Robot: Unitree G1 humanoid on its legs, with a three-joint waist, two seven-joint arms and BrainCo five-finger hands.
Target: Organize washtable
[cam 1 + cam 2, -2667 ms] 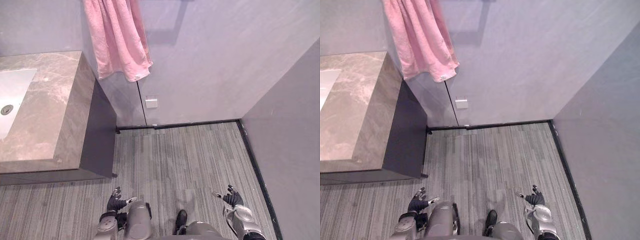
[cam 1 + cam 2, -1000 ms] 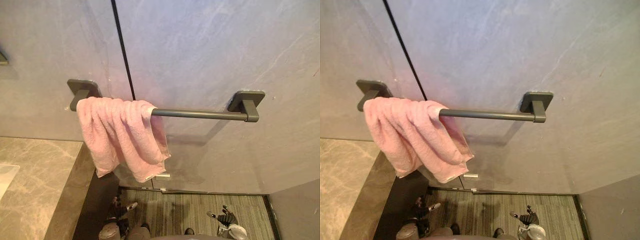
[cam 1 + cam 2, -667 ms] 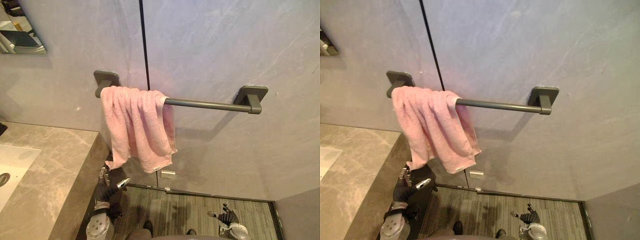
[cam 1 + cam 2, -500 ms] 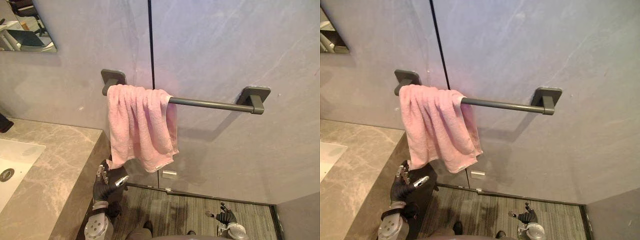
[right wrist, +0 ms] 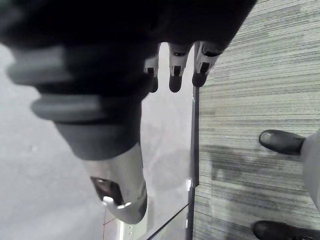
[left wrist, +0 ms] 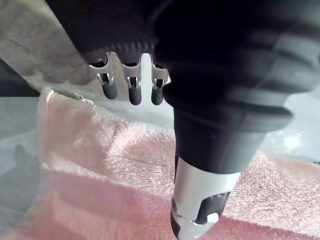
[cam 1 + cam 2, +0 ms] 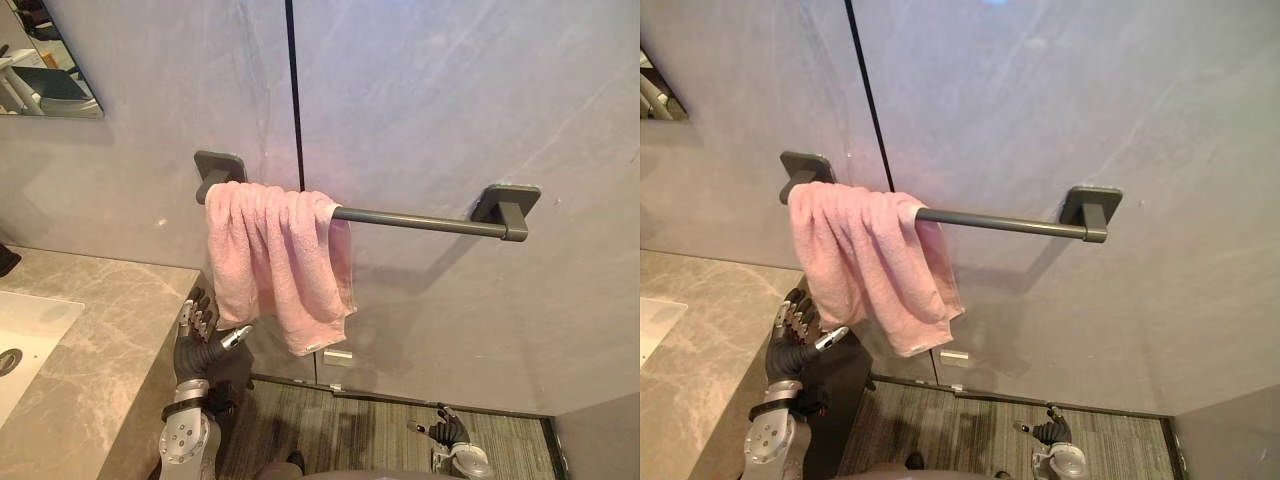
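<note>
head stereo pair faces the wall (image 7: 450, 100) from above, eyes slightly apart; both share towel rail (image 7: 420, 218), pink towel (image 7: 275, 260), counter (image 7: 90, 330) edge. left wrist view looks along its fingers (image 6: 134, 95) at the towel, very close. right wrist view looks down to the floor (image 5: 260, 75).

Left hand (image 7: 200, 345), lower left: dark ribbed cover, silver dark-tipped fingers (image 6: 131, 92), silver-grey forearm. Right hand (image 7: 447, 430), lower right, looks alike.

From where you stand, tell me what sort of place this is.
Most likely a bathroom or washroom: a pink terry towel hangs bunched on a dark grey metal wall rail, beside a brown marble-look counter with a sunken white basin, and a corner of a wall mirror above it.
</note>
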